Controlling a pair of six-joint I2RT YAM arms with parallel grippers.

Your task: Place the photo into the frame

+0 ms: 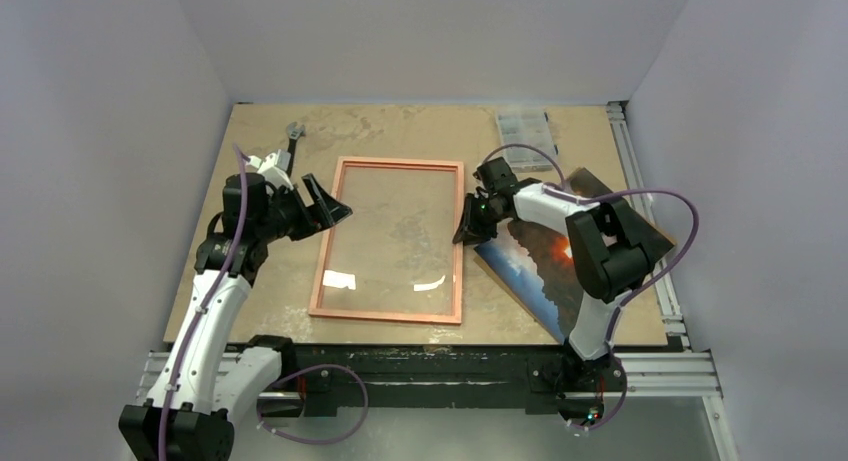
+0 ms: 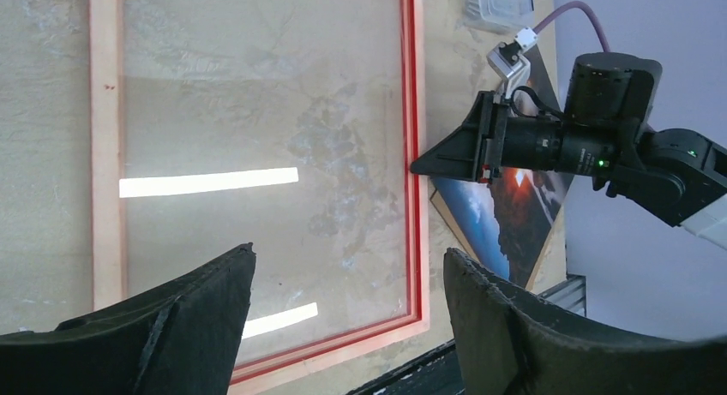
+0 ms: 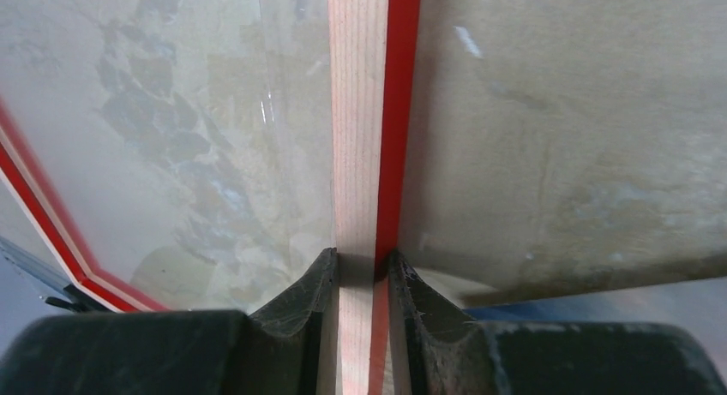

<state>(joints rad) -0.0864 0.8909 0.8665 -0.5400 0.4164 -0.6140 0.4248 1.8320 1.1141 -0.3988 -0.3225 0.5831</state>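
Note:
The frame [image 1: 390,313] lies flat mid-table with its pale wood back up and clear glazing; its red edge shows in the left wrist view [image 2: 106,155]. My right gripper [image 1: 466,231] is shut on the frame's right rail [image 3: 360,112], one finger on each side of the wood [image 3: 360,260]. My left gripper [image 1: 330,203] stands open by the frame's left rail, nothing between its fingers [image 2: 349,254]. The photo [image 1: 540,266] of dark rocks and sunset lies picture up at the right, partly under my right arm [image 2: 493,224].
A brown board [image 2: 547,252] sticks out from under the photo. A clear plastic box [image 1: 526,131] sits at the back right. A small metal tool [image 1: 293,136] lies at the back left. Aluminium rails [image 1: 640,181] line the right and near edges.

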